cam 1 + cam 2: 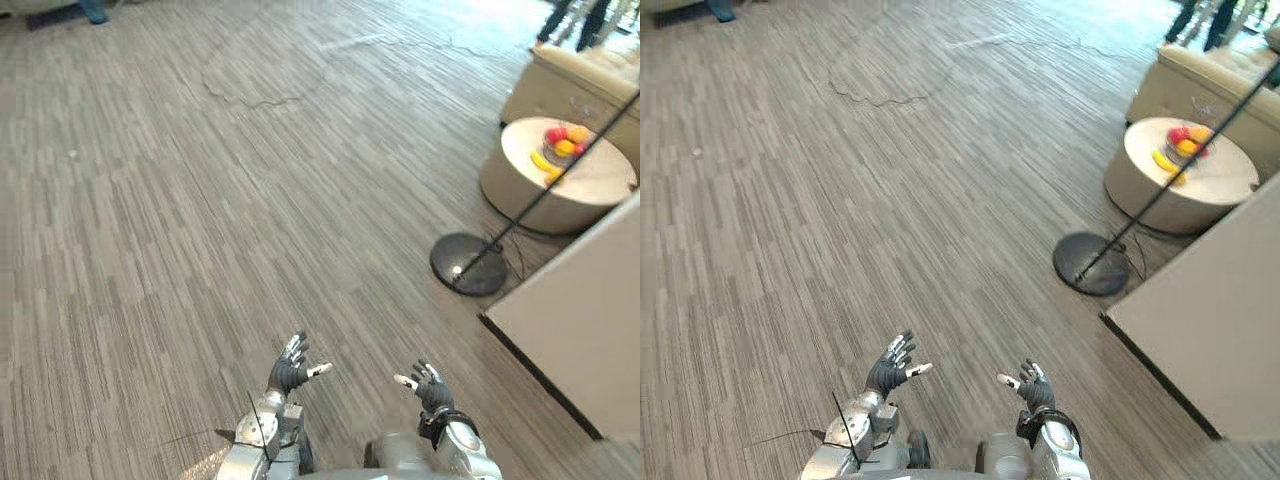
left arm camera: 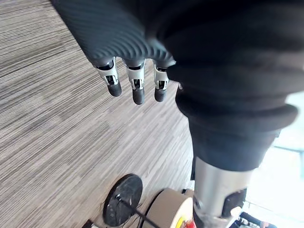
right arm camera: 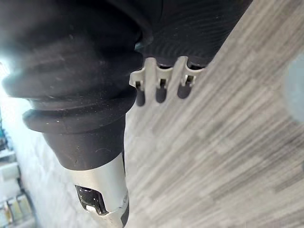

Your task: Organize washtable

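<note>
Both left hand [image 1: 290, 373], right hand [image 1: 431, 389] splayed; pale slab [image 1: 590, 320], maybe washtable, diagonal.

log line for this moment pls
left robot hand: open, empty | right robot hand: open, empty | below: carpet floor | right: round table with fruit

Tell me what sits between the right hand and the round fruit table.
A black disc stand base on the carpet, seen in the left eye view between the right hand and the round table.
</note>
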